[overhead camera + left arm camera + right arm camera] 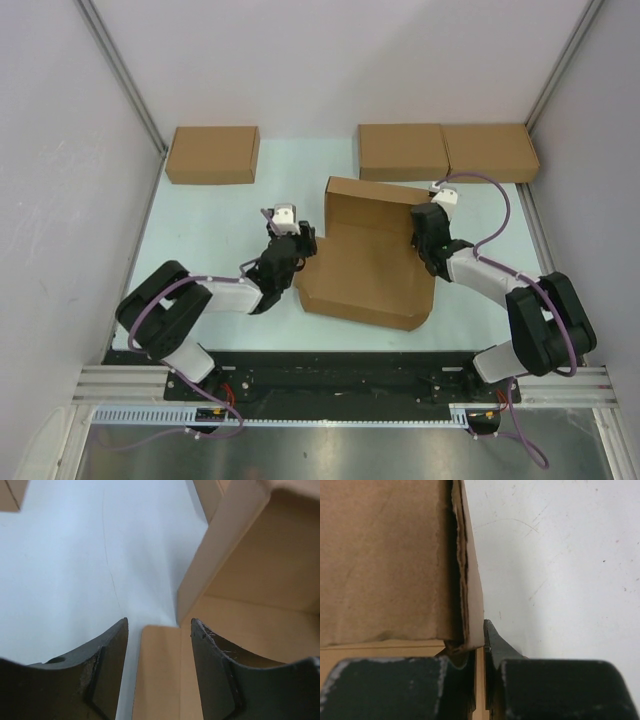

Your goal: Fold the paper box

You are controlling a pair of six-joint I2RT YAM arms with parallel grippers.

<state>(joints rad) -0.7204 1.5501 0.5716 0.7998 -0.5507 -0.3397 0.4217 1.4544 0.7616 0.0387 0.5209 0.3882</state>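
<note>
The paper box (pixel 365 265) is a brown cardboard mailer lying mid-table, its far wall and right side wall standing up, its left flap flat. My left gripper (pixel 303 243) is open at the box's left edge; in the left wrist view a flat flap (pixel 160 675) lies between its fingers (pixel 107 665), and the raised wall (pixel 220 555) stands just ahead. My right gripper (pixel 425 240) is shut on the box's right side wall (pixel 470 595), which shows pinched between its fingertips (pixel 495 645) in the right wrist view.
Three compact brown cardboard boxes sit at the back: one at the left (pixel 212 154), two side by side at the right (pixel 402 151) (pixel 490 152). White enclosure walls stand on the left, back and right. The table top is pale blue-white.
</note>
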